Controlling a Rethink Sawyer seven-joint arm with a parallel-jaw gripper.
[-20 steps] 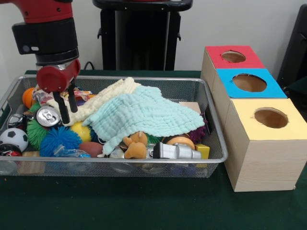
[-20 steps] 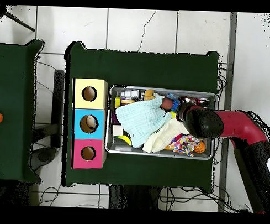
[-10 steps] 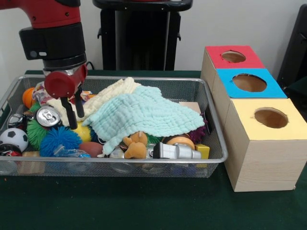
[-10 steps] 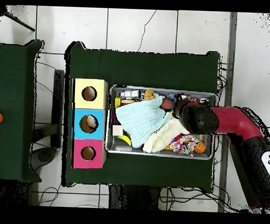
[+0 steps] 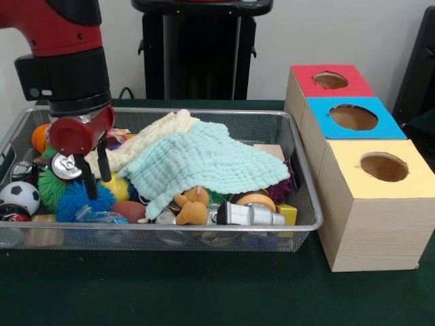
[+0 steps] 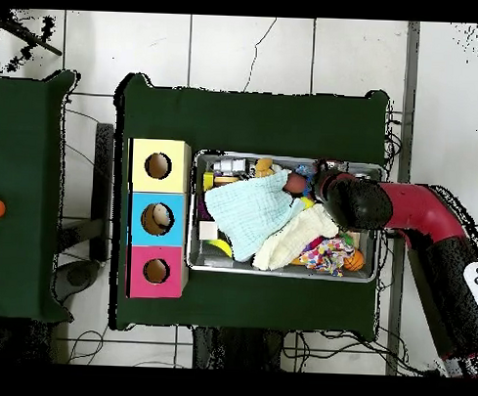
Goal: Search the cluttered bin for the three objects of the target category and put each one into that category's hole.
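The bin [image 5: 204, 113] is a wide silver wire-mesh basket full of clutter; it also shows in the overhead view [image 6: 283, 157]. My gripper [image 5: 97, 178] hangs in its left part, open and empty. Its two black fingers [image 5: 88, 182] point down just above a blue spiky ball [image 5: 80, 198] and a yellow ball [image 5: 117, 187], beside a silver drink can [image 5: 65, 166]. Three wooden boxes with round holes stand to the right: red [image 5: 331, 80], blue [image 5: 353, 117], yellow [image 5: 384, 166]. In the overhead view the arm's head [image 6: 354, 202] hides the gripper.
A mint cloth [image 5: 204, 159] and a cream cloth [image 5: 153, 136] cover the bin's middle. Around them lie a soccer ball [image 5: 18, 195], a green spiky ball [image 5: 47, 187], an orange ball [image 5: 39, 136], a tan plush toy [image 5: 192, 207] and a silver flashlight [image 5: 251, 214].
My gripper has moved toward the bin's near wall and lower, from beside the cream cloth to over the blue spiky ball. It has stayed open. Nothing in the bin has moved.
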